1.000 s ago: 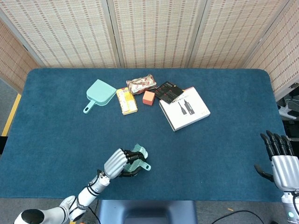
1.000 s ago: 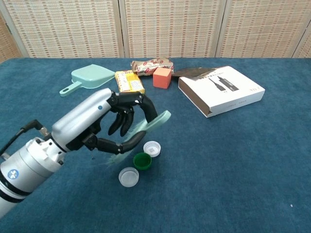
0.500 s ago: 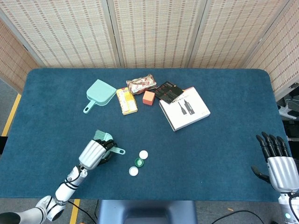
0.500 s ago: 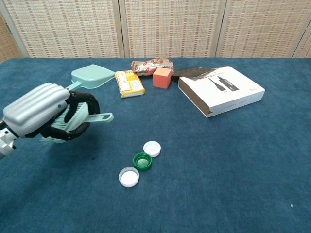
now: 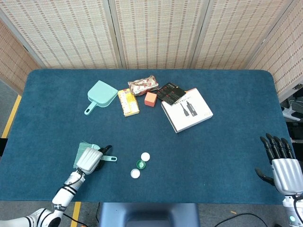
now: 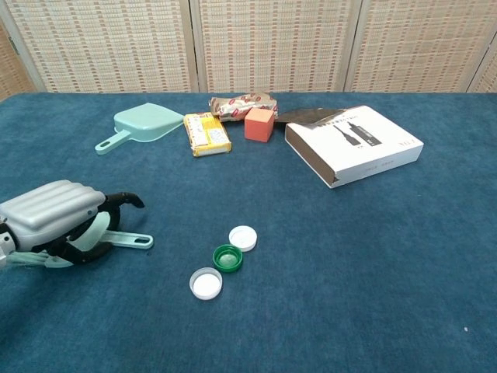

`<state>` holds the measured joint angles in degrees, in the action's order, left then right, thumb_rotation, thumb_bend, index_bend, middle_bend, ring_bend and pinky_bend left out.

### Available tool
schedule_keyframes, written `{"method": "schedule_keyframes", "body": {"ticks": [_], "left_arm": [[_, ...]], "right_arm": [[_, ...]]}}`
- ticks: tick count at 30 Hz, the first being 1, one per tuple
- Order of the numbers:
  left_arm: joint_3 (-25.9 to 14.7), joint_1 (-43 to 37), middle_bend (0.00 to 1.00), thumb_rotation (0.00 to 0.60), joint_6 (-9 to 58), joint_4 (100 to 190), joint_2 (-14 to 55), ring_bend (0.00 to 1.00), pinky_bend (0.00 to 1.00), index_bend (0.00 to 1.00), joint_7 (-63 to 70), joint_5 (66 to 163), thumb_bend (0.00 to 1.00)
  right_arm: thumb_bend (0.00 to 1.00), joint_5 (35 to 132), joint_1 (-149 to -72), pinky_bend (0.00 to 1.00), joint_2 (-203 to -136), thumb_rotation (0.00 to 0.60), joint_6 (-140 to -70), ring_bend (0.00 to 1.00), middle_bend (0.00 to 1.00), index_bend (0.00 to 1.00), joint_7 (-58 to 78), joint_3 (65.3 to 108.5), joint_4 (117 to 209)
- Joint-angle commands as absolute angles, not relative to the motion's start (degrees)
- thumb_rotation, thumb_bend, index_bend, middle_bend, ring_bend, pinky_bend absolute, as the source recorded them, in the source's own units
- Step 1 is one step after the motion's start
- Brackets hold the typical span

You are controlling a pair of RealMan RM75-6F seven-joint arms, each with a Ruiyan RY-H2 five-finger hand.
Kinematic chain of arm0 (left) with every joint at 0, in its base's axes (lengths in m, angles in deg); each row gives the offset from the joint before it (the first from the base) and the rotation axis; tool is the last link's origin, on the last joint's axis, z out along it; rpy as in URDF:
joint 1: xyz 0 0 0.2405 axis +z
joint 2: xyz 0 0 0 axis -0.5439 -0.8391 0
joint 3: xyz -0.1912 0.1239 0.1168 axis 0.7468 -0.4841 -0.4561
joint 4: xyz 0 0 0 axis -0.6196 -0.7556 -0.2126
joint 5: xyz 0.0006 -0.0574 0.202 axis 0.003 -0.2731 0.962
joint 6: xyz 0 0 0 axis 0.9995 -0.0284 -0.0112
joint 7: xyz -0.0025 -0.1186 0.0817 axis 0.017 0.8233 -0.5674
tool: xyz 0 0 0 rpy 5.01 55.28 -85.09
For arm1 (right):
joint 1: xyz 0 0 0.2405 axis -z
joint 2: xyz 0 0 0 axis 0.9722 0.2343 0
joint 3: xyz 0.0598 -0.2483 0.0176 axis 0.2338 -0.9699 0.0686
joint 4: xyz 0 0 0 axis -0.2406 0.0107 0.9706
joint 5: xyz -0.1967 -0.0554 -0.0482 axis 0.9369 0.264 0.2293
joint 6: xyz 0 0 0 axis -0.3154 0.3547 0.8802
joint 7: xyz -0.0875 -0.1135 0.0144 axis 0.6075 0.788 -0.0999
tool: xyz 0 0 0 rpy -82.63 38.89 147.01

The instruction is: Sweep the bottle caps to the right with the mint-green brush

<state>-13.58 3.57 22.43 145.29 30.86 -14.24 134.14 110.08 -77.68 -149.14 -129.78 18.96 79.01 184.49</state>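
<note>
Blue table (image 5: 227, 104). Left hand (image 6: 54, 217) grips the mint-green brush (image 6: 116, 237) low at the left, its handle pointing toward three bottle caps (image 6: 227, 258) clustered just right. Right hand (image 5: 283, 165) at the table's right edge, fingers apart, holding nothing.

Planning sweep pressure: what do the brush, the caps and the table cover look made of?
Brush: likely matte moulded plastic, going by its even mint colour; bristle material unclear. Bottle caps: thin, smooth-rimmed shells, probably plastic. Table cover: blue, fuzzy, non-reflective, like felt or short carpet. The left hand holds the brush.
</note>
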Motion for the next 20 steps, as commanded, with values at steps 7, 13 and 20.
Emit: {"method": "schedule_keyframes", "body": {"ticks": [7, 13, 20], "left_arm": [[-16.2, 8.6, 0.00, 0.600, 37.0, 158.2, 19.1, 0.37, 0.66, 0.00, -2.8, 144.7, 0.33], [-20.1, 18.8, 0.00, 0.600, 49.0, 157.6, 11.4, 0.00, 0.15, 0.00, 3.0, 144.6, 0.33], [-18.9, 21.2, 0.00, 0.600, 48.9, 158.3, 8.2, 0.00, 0.09, 0.00, 3.8, 141.6, 0.36]], "right_arm": [[0.15, 110.0, -77.8, 0.00, -149.5, 0.600, -129.3, 0.00, 0.00, 0.00, 20.3, 78.8, 184.7], [0.15, 109.7, -77.8, 0.00, -149.6, 0.600, -129.0, 0.00, 0.00, 0.00, 21.2, 78.8, 185.0], [0.15, 109.3, -78.5, 0.00, -150.3, 0.600, -127.2, 0.00, 0.00, 0.00, 23.5, 78.6, 185.3]]}}
